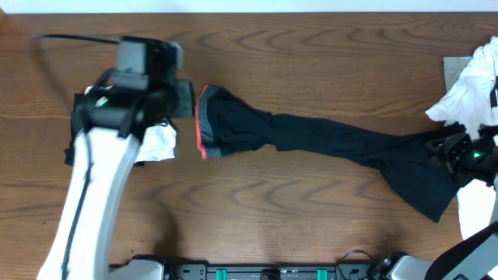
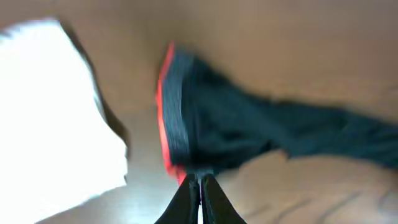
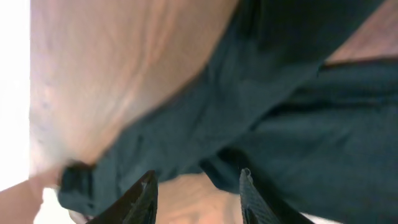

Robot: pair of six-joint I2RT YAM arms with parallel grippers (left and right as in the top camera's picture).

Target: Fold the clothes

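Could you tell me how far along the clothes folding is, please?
Done: the black trousers lie stretched out, no fold yet. In hand: left gripper shut and empty, high near the waistband, right gripper open over the leg ends. Left: every fold, plus the white garments.

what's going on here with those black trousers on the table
Two robot arms are working on long black trousers stretched across the wooden table. The left tool is shut high above the table near the grey-and-red waistband, not pinching it. The right tool is at the leg end, fingers apart over the fabric. A white garment lies by the left arm and a white pile at the right edge.
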